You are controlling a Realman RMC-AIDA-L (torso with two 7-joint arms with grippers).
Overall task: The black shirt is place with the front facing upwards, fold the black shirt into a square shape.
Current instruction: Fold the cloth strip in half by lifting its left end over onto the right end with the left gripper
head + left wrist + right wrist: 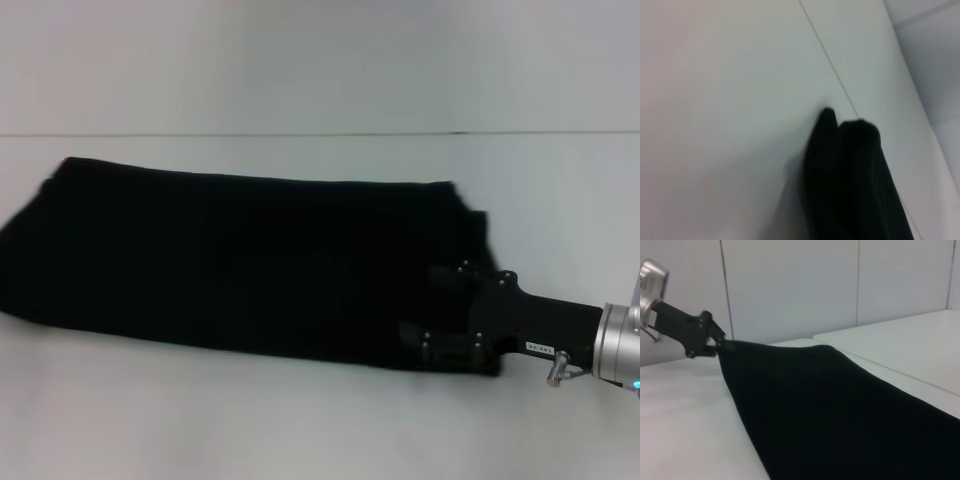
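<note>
The black shirt [250, 265] lies folded into a long band across the white table; no lettering shows. My right gripper [440, 310] reaches in from the right and is open at the shirt's right end, its black fingers blending into the cloth. In the right wrist view the shirt [840, 410] stretches away in a taut ridge to the left gripper [722, 345], which is shut on its far corner. The left gripper is outside the head view. The left wrist view shows only a dark end of the shirt [850, 180] over the table.
The white table [320, 430] runs wide in front of and behind the shirt, with a seam line [320, 134] along the back. White wall panels [790, 285] stand behind the table.
</note>
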